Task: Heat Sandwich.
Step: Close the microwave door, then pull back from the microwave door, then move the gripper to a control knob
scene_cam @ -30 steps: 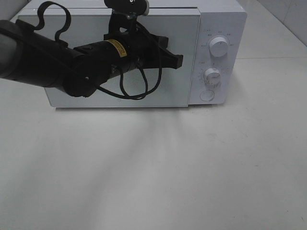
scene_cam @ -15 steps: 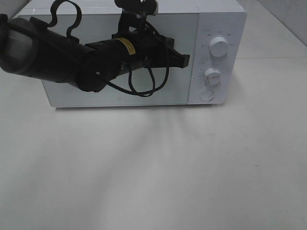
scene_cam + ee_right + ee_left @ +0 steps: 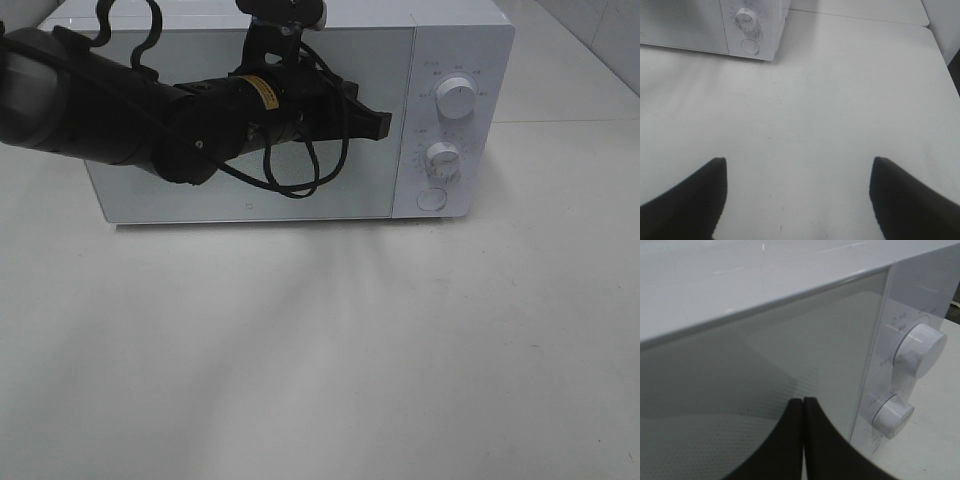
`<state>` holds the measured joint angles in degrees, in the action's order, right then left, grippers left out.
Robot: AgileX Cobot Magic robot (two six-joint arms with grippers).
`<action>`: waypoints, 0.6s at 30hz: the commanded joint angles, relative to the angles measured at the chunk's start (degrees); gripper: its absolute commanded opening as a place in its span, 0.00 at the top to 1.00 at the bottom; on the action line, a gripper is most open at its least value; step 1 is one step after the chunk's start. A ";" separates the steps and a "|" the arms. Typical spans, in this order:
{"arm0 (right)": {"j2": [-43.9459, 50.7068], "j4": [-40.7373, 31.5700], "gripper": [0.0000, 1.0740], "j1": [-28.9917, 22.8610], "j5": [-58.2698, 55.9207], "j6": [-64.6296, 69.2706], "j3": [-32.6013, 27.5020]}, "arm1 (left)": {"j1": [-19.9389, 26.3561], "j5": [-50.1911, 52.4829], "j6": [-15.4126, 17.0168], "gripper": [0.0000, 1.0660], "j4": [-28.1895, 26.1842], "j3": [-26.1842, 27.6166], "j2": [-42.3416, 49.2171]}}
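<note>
The left fingers [image 3: 799,415] are shut tight, right in front of the microwave door [image 3: 200,200]; the right fingers [image 3: 690,200] are wide open over the bench [image 3: 320,350], holding nothing; the sandwich can't be seen — maybe it's inside; a clumsy push could slip and shove the microwave [image 3: 465,40] back.

The boxy white microwave [image 3: 490,130], upper centre of the high view, has a smooth glossy casing; its grey glass door [image 3: 375,185] is reflective with fine dotted mesh. The round white knobs [image 3: 457,99] look like satin plastic. The off-white tabletop [image 3: 320,350] is matt.
</note>
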<state>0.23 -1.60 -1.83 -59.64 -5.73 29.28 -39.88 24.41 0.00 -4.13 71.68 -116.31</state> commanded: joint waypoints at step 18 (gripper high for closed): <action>1.49 -0.11 0.29 0.46 0.23 0.34 -0.11 | -1.26 -10.71 2.69 1.00 -4.07 -9.28 12.09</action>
<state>0.23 -1.60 -1.83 -59.64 -5.73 29.28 -40.74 13.81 1.78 -7.45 62.80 -105.31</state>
